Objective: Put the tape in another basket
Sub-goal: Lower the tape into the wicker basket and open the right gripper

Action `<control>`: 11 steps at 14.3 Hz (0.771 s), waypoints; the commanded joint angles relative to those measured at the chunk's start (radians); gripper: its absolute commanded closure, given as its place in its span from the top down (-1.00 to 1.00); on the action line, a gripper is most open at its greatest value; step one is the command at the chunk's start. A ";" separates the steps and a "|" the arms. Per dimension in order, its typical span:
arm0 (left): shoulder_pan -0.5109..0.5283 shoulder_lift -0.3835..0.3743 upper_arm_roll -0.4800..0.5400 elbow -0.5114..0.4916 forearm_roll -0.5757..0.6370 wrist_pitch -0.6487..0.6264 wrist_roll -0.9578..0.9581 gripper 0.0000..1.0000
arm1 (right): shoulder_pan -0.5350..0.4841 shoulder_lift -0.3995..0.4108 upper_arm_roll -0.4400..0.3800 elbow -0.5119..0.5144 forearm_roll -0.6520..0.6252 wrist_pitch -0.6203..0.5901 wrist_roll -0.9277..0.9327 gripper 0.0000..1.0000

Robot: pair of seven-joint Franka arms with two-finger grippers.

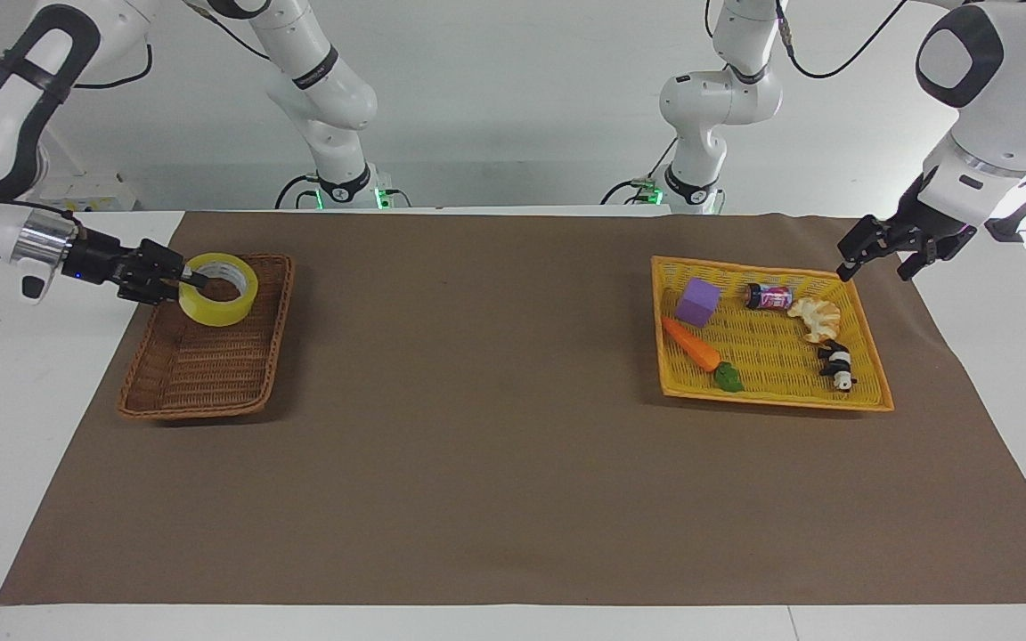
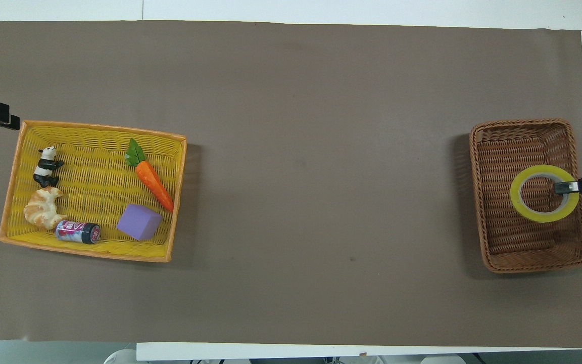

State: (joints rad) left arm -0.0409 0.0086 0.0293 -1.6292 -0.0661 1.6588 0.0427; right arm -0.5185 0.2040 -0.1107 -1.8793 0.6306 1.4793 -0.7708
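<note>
Tape (image 1: 218,288) pinched by wall in right pincer (image 1: 185,279), over basket (image 1: 201,374); left pincer (image 1: 885,252) spread, empty.

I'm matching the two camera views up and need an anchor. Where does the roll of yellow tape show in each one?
Facing view: the tape is left of the picture's centre, held by the right gripper over the brown basket.
Overhead view: the tape is at the picture's right edge, over the same basket.
Shared landmark: the yellow tray, at the left arm's end of the table.
</note>
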 commanded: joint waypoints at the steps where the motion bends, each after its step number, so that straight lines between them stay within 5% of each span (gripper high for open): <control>1: 0.007 -0.015 -0.005 0.000 0.035 -0.028 0.009 0.99 | -0.009 0.011 0.020 -0.060 -0.019 0.045 -0.028 -1.00; 9: 0.009 -0.015 -0.006 0.009 0.083 -0.080 0.011 0.99 | 0.006 0.020 0.020 -0.164 -0.031 0.208 -0.120 -0.99; 10: 0.009 -0.015 -0.006 0.009 0.083 -0.083 0.011 0.99 | 0.011 0.020 0.020 -0.167 -0.032 0.220 -0.122 -0.86; 11: 0.009 -0.016 -0.008 0.008 0.085 -0.083 0.009 0.99 | 0.020 0.020 0.020 -0.165 -0.051 0.222 -0.122 -0.34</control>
State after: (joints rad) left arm -0.0392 0.0029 0.0276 -1.6276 -0.0042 1.6040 0.0427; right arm -0.5101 0.2466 -0.0952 -2.0263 0.6076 1.6855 -0.8787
